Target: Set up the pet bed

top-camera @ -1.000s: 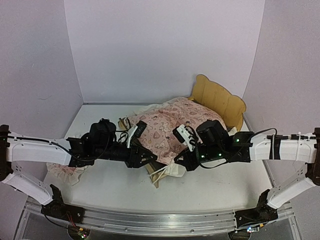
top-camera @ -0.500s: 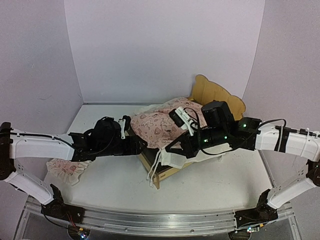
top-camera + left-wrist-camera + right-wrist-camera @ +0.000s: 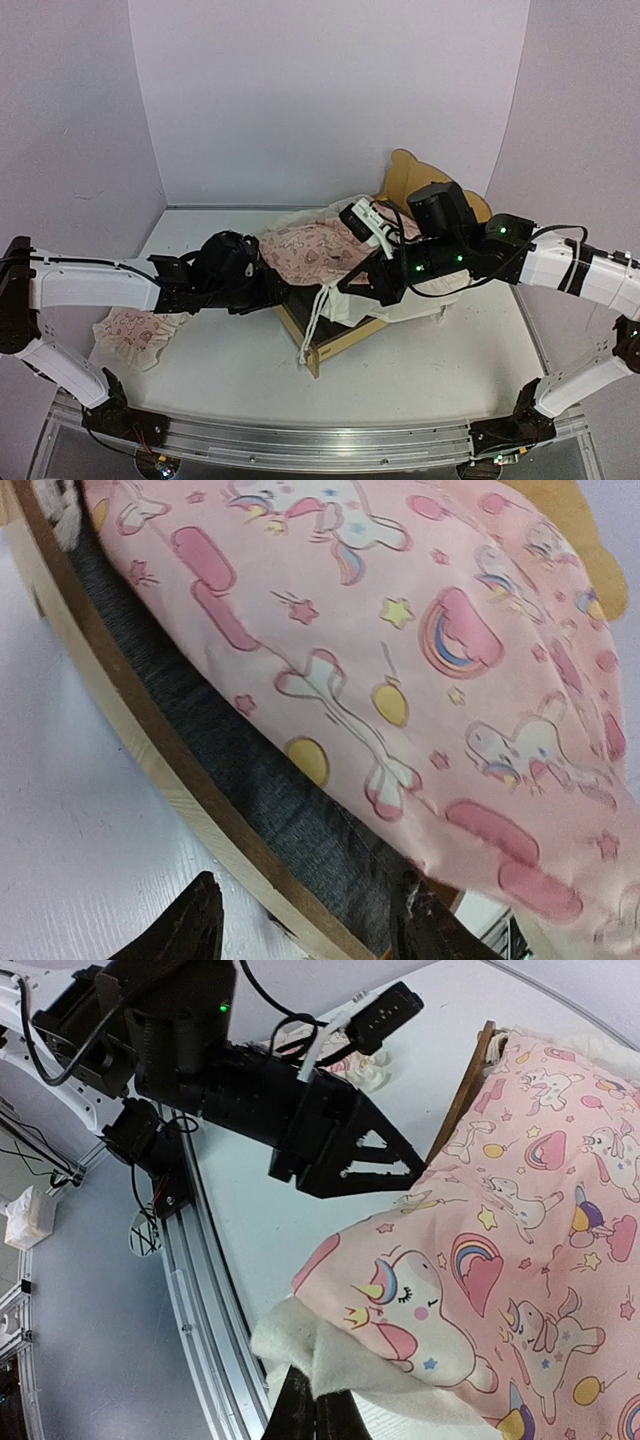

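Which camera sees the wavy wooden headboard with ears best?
The top camera: the wavy light wooden headboard stands at the back, its ear-shaped edge showing. The left wrist camera catches only a tan corner of it beyond the pink patterned blanket. The right wrist camera shows none.

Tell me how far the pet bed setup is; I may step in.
Done: the grey mattress lies in the bed frame. In hand: the right gripper grips the pink blanket by its white edge, holding it over the bed; the left gripper is open beside the rail. Left: flatten the blanket and bring the pillow, lying on the table outside the bed.
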`<state>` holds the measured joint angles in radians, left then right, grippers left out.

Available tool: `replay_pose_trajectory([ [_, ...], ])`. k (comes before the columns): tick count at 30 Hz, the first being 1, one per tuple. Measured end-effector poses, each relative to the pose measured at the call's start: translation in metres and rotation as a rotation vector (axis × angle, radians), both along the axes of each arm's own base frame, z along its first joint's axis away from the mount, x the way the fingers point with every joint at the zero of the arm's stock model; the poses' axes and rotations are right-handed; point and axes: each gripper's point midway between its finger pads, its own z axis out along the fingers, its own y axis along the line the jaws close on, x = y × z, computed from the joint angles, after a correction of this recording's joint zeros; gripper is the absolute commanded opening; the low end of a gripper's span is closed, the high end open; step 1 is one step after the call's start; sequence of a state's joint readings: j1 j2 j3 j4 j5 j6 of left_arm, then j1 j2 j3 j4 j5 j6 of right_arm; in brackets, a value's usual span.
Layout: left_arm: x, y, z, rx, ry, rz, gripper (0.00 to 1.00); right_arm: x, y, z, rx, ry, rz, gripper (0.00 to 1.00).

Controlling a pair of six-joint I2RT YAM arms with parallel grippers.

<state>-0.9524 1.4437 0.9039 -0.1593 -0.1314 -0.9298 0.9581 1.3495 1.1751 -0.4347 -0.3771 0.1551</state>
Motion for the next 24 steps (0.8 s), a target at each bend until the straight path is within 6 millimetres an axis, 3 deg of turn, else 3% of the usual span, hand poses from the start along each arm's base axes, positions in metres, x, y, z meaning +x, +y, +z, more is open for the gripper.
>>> replay_pose_trajectory([
  [5, -0.027, -0.007, 0.023, -0.052, -0.221, -0.285, 0.52, 0.000, -0.009, 0.003, -0.016, -0.021, -0.013, 0.00],
  [9, -0.055, -0.030, 0.044, -0.115, -0.382, -0.561, 0.45, 0.005, -0.014, 0.004, -0.018, -0.030, -0.023, 0.00],
  [14, -0.092, -0.052, 0.058, -0.213, -0.506, -0.836, 0.41, 0.009, -0.018, 0.002, -0.029, -0.025, -0.036, 0.00],
  [19, -0.113, -0.061, 0.055, -0.263, -0.539, -0.983, 0.42, 0.009, -0.019, 0.002, -0.031, -0.024, -0.037, 0.00],
  [24, -0.118, -0.067, 0.040, -0.258, -0.510, -1.027, 0.30, 0.008, -0.019, 0.001, -0.033, -0.021, -0.034, 0.00],
])
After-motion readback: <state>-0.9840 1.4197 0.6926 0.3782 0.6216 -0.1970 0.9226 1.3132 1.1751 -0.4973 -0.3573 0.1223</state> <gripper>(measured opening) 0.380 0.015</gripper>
